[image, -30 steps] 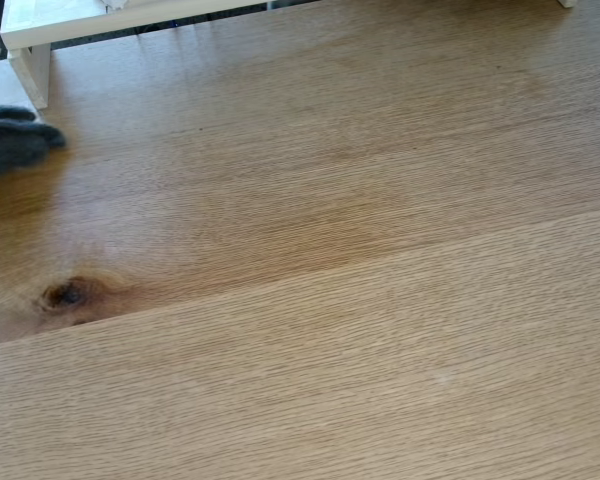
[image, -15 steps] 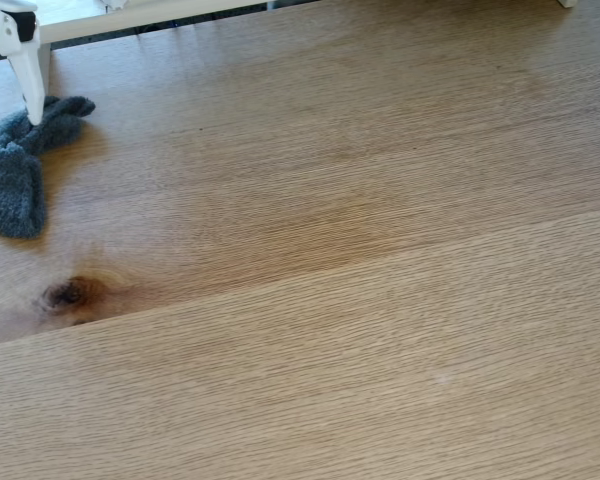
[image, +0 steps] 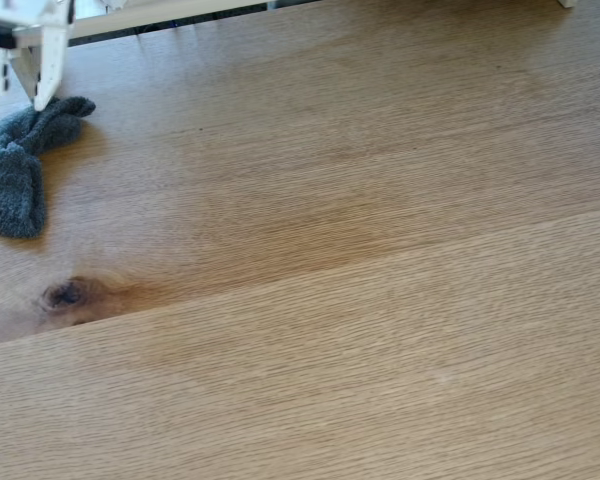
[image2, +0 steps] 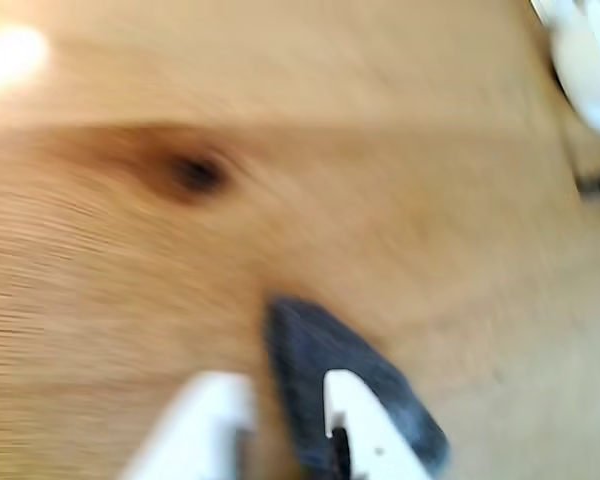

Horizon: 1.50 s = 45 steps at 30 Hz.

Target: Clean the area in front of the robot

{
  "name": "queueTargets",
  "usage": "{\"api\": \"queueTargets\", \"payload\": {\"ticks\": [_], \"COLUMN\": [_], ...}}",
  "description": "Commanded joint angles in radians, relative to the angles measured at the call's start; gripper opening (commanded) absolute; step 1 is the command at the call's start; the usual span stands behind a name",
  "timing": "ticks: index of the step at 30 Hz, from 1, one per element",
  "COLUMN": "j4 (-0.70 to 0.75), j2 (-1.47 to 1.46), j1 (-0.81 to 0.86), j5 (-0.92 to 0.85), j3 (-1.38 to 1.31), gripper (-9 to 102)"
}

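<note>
Fixed view: the robot's white gripper (image: pixel 42 92) stands at the upper left edge, fingertip touching the top end of a dark grey cloth (image: pixel 15 170) lying on the oak area (image: pixel 360 300) (above the dark knot (image: pixel 65 294)). Wrist view, badly blurred: the two white fingers (image2: pixel 365 420) stand apart, cloth (image2: pixel 305 350) showing between them; whether they pinch it cannot be told.

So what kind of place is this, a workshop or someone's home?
Probably a home tabletop or desk, not a workshop: a broad oak wood surface with a dark knot, a white shelf-like board behind, and a grey fuzzy cloth.
</note>
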Motion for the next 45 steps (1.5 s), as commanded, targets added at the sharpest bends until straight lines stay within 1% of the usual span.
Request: {"api": "queueTargets", "payload": {"ticks": [1, 5, 9, 14, 17, 20, 25, 31, 35, 45], "j4": [0.080, 0.284, 0.469, 0.701, 0.776, 0.825, 0.914, 0.916, 0.864, 0.865], "j2": [0.149, 0.275, 0.373, 0.509, 0.629, 0.764, 0.923, 1.025, 1.026, 1.026], "j1": [-0.150, -0.244, -0.291, -0.377, -0.414, -0.417, -0.416, -0.367, -0.367, -0.380], "j5": [0.104, 0.325, 0.482, 0.563, 0.557, 0.509, 0.382, 0.253, 0.181, 0.178], "j3": [0.002, 0.003, 0.006, 0.012, 0.061, 0.156, 0.322, 0.506, 0.635, 0.615], "gripper": [0, 0, 0, 0, 0, 0, 0, 0, 0, 0]}}
